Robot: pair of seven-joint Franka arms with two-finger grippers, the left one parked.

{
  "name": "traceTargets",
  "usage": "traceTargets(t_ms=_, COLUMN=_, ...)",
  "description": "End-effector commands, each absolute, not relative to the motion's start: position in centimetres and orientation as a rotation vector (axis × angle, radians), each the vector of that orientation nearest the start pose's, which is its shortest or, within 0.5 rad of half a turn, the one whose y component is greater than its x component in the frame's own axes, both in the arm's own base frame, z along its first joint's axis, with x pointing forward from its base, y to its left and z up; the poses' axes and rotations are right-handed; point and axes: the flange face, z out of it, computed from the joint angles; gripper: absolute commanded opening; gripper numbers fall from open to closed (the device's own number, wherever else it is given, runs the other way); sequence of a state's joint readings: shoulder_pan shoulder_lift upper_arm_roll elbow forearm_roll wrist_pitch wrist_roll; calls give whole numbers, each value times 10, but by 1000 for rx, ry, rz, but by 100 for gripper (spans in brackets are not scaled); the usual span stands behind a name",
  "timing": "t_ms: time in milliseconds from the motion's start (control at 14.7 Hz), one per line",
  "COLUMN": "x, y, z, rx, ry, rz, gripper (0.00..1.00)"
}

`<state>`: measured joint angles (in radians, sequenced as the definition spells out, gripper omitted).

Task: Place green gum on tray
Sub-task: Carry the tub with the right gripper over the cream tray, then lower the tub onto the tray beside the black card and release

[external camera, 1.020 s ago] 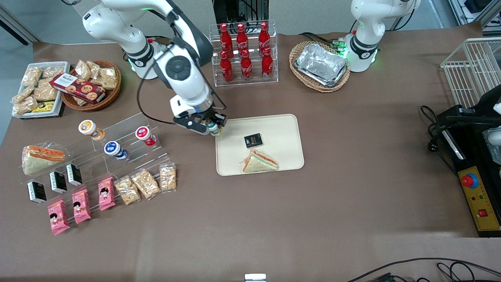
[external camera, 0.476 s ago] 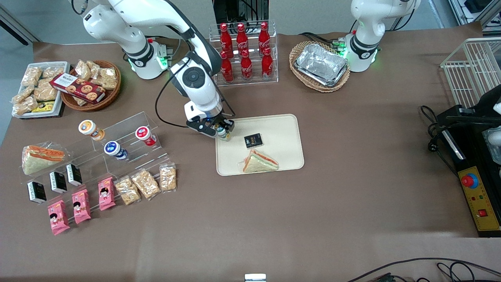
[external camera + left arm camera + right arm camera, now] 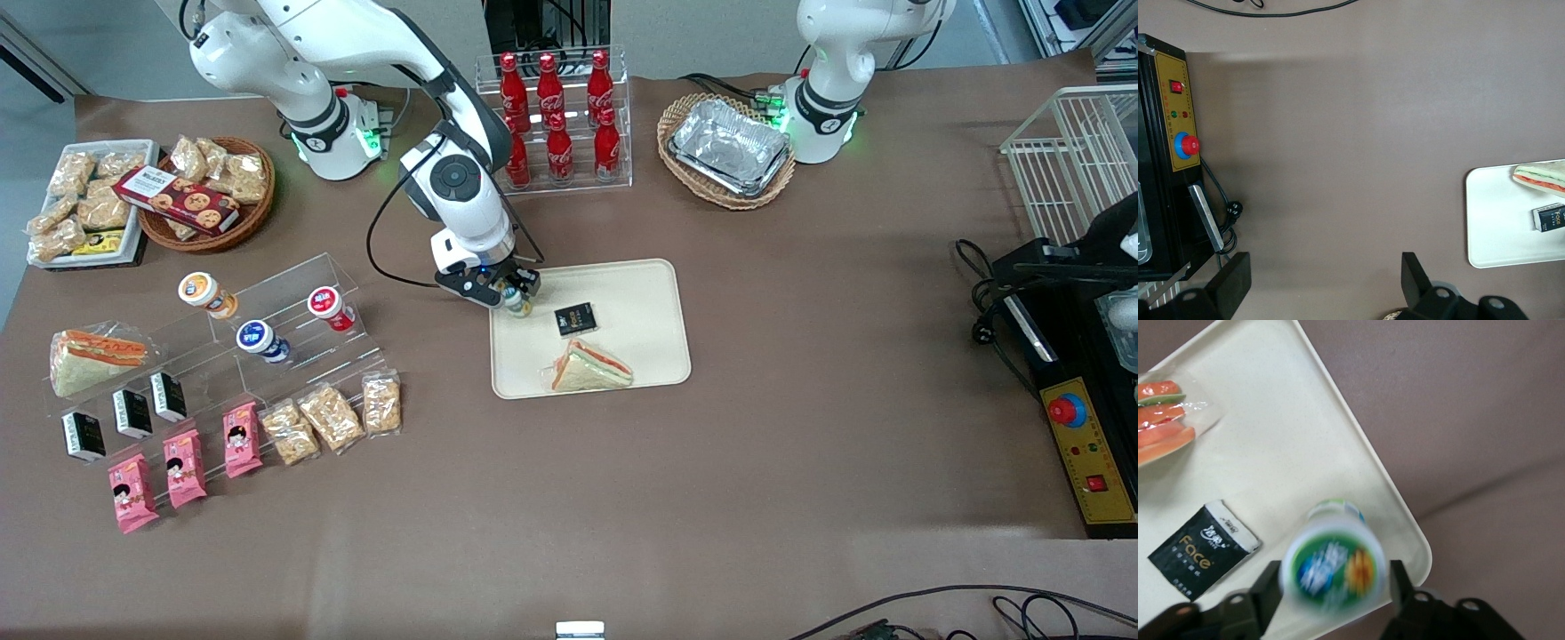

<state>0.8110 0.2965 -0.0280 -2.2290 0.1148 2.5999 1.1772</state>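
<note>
Carried farther over the tray (image 3: 640,293) since half a second ago, the green gum (image 3: 515,300) is now at the tray's corner nearest the working arm's base, being released by the end effector (image 3: 511,298), whose 2 fingers are opening on either side of the canister just below its lid. From the wrist camera, the green gum (image 3: 1333,565) shows its green-rimmed lid with blue and orange print, seen against the cream tray (image 3: 1271,440) and close to its rounded corner; whether the canister's base touches the tray surface cannot be told. A small black packet (image 3: 574,318) lies on the tray just beside the gum, and a wrapped sandwich (image 3: 589,367) lies nearer the front camera than the packet. Toward the working arm's end of the brown worktop (image 3: 622,498), a clear stepped stand (image 3: 284,311) holds an orange-lidded canister (image 3: 204,292), a blue-lidded canister (image 3: 258,340) and a red-lidded canister (image 3: 328,305). A rack of 6 red bottles (image 3: 553,120) stands farther from the front camera than the tray.
</note>
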Motion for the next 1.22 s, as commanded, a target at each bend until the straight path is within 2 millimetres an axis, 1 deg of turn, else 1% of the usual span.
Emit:
traceTargets(t_ms=0, x=396, y=390, z=243, rx=-2934, ry=771, rz=-7, gripper=100)
traceTargets(t_ms=272, x=398, y=390, z=247, rx=-2928, ry=771, rz=-12, gripper=100)
traceTargets(t_ms=408, x=406, y=390, z=267, rx=-2911, ry=754, rz=-28, gripper=100)
traceTargets(t_ms=476, x=409, y=391, z=284, rx=-2922, ry=747, rz=-9, gripper=100)
traceTargets(t_ms=544, x=414, y=394, z=305, rx=-2956, ry=721, rz=32, gripper=100)
traceTargets(t_ms=612, x=421, y=399, z=332, rx=-2992, ry=683, rz=80, gripper=100)
traceTargets(t_ms=680, x=435, y=397, z=359, rx=-3020, ry=675, rz=125, gripper=100)
traceTargets(t_ms=748, x=447, y=399, z=389, rx=-3040, ry=662, rz=163, gripper=100)
traceTargets(t_ms=816, x=456, y=398, z=417, rx=-3064, ry=628, rz=200, gripper=100)
traceTargets(t_ms=884, x=464, y=394, z=444, rx=-3080, ry=582, rz=229, gripper=100)
traceTargets(t_ms=1020, x=478, y=377, z=490, rx=-3108, ry=473, rz=278, gripper=100)
traceTargets(t_ms=1156, x=488, y=357, z=525, rx=-3126, ry=331, rz=309, gripper=100)
